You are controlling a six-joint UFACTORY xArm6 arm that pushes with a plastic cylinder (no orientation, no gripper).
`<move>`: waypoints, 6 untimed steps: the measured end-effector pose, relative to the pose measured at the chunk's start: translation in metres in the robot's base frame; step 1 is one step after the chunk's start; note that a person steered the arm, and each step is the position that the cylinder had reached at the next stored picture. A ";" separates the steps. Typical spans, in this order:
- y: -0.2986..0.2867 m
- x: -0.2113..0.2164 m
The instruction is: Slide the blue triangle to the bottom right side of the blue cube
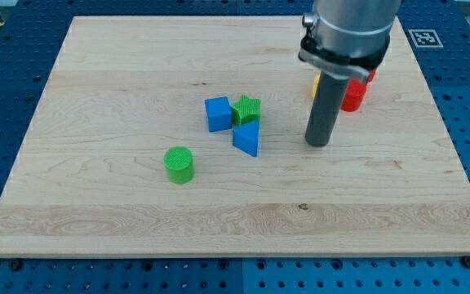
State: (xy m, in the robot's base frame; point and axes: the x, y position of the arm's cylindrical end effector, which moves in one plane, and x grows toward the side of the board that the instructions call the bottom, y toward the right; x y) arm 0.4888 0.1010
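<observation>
Mostly done: triangle (247,138) already sits just at cube's (218,113) bottom right, touching green star (246,109), my tip (319,144) clear to its right on the surface (96,220), no hand fitted, only minor nudging left.

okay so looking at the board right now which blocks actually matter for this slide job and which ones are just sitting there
Matter: blue triangle, blue cube, my tip at the triangle's right, apart from it.
Just sitting: green star, green cylinder, red blocks, yellow block mostly hidden behind the rod.

Two blue blocks (218,113) (247,138), two green (246,109) (179,164) — two red (352,96), one yellow (314,85).
</observation>
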 end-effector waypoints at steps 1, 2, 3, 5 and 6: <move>-0.033 0.032; -0.064 0.041; -0.065 0.039; -0.071 0.001; -0.074 -0.010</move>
